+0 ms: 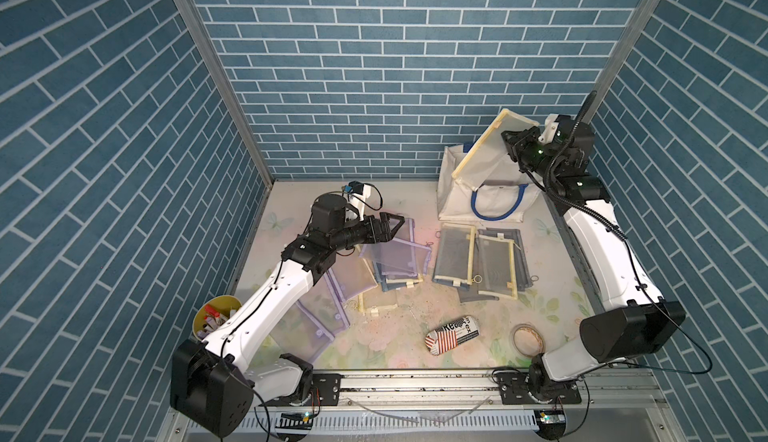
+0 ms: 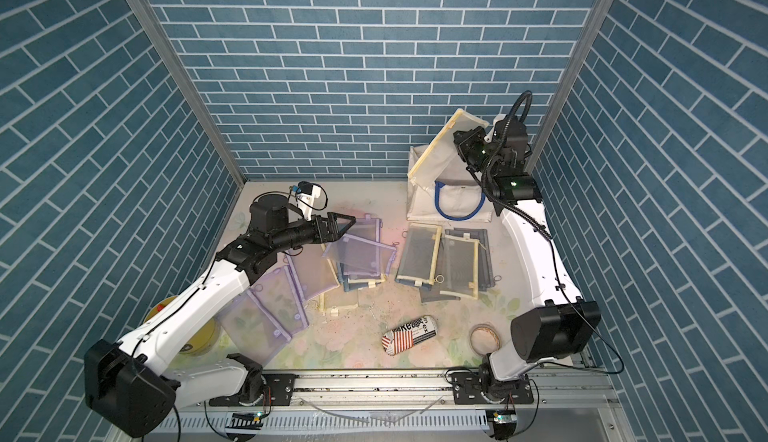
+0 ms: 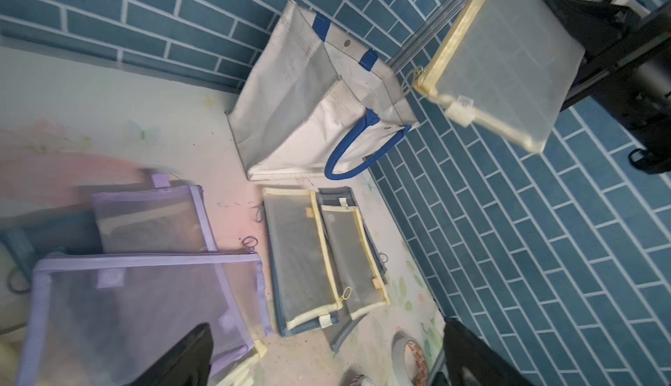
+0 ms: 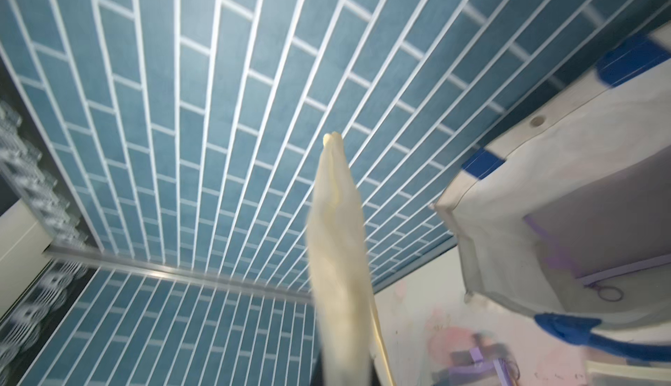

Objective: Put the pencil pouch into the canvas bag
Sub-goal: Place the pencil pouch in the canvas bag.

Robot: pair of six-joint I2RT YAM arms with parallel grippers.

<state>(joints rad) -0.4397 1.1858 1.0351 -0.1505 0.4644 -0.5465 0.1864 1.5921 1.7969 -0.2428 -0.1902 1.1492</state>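
Right gripper (image 1: pixel 508 143) pinches one edge of a yellow-trimmed mesh pencil pouch (image 1: pixel 484 149), holding it tilted in the air just above the open mouth of the canvas bag (image 1: pixel 451 199), probably so it can slide in edge first. Left gripper (image 1: pixel 394 226), jaws spread wide and empty, hovers over purple mesh pouches (image 1: pixel 390 255) well away from the bag. More yellow-trimmed pouches (image 1: pixel 455 253) lie just in front of the bag; its blue handle (image 3: pixel 368 118) droops down the front wall, apparently clear of the opening
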